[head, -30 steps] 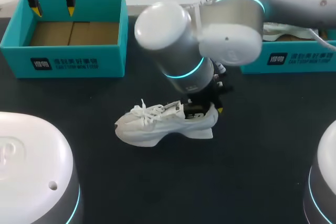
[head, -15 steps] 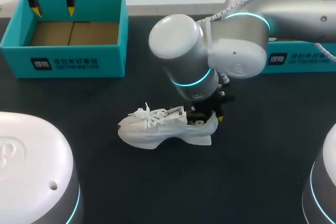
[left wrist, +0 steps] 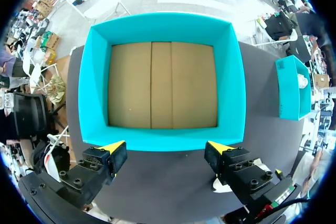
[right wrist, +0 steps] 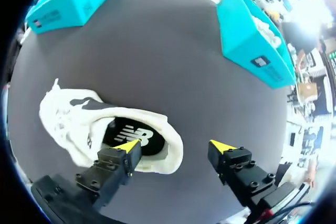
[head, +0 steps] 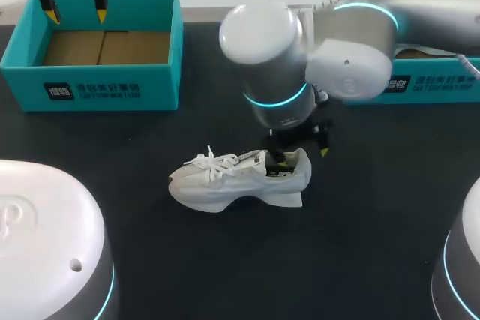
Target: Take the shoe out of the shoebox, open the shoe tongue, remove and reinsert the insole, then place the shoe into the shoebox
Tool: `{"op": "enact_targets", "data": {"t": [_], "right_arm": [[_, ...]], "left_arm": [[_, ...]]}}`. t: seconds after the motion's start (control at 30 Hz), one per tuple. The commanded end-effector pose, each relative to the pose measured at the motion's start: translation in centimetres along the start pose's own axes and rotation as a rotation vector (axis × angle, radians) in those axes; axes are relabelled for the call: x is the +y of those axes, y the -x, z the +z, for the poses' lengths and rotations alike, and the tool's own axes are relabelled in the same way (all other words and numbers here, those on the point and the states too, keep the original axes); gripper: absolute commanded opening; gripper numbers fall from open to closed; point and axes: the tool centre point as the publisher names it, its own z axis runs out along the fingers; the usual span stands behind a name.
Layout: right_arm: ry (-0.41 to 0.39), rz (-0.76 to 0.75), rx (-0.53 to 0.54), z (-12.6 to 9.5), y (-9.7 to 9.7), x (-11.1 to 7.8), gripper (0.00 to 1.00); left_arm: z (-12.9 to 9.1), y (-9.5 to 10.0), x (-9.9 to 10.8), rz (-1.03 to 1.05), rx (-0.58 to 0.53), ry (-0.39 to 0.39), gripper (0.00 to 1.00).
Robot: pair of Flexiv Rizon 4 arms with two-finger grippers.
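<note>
1. Teal left shoebox (head: 112,88) stands at the far left of our dark table (head: 375,207), its brown cardboard floor bare and open to view.
2. Our left gripper (head: 75,14) hangs over that box. In the left wrist view its fingers are spread wide with nothing between them, so it is released; it (left wrist: 167,147) is above the box, within the outline of its teal walls (left wrist: 163,140).
3. White rounded housings sit at the near corners, one at the left (head: 45,237) and one at the right (head: 465,260), and they cover part of the table's near edge.
4. The white shoe (head: 232,181) lies out of any box near the table's middle, sole down, toe and laces toward the left, heel toward the right.
5. Our right arm (head: 300,58) comes in from the right and passes over the middle, hiding the table behind the shoe.
6. Our right gripper (head: 302,155) is at the heel. In the right wrist view it (right wrist: 176,145) is parted and grasps nothing: one finger is over the shoe's (right wrist: 73,124) opening, where the dark insole (right wrist: 137,139) shows, and the other is past the heel over bare table. We cannot tell whether the first finger touches the collar.
7. A second teal shoebox (head: 427,86) stands at the far right, partly hidden by the arm, with something white (right wrist: 265,32) inside.
</note>
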Motion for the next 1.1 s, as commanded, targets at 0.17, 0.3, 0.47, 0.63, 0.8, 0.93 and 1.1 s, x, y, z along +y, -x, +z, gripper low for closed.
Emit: {"op": "enact_targets", "data": {"t": [0.17,0.3,0.47,0.63,0.8,0.93,1.1], "right_arm": [[0.066,-0.524,0.115,-4.8,0.4,-0.4,1.0],[0.047,-0.829,0.183,-6.9,0.5,-0.9,1.0],[0.017,-0.856,0.17,-7.1,0.7,-1.1,1.0],[0.017,-0.856,0.17,-7.1,0.7,-1.1,1.0],[0.017,-0.856,0.17,-7.1,0.7,-1.1,1.0],[0.119,-0.852,0.223,-6.9,0.8,-1.4,1.0],[0.38,-0.828,0.362,-7.1,2.2,-2.8,1.0]], "left_arm": [[0.0,0.0,0.0,0.0,-0.001,0.001,1.0],[0.0,0.0,0.0,0.0,-0.001,0.001,1.0],[0.0,0.0,0.0,0.0,-0.001,0.001,1.0],[0.0,0.0,0.0,0.0,-0.001,0.001,1.0],[0.0,0.0,0.0,0.0,-0.001,0.001,1.0],[0.0,0.0,0.0,0.0,-0.001,0.001,1.0],[0.0,0.0,0.0,0.0,-0.001,0.001,1.0]]}}
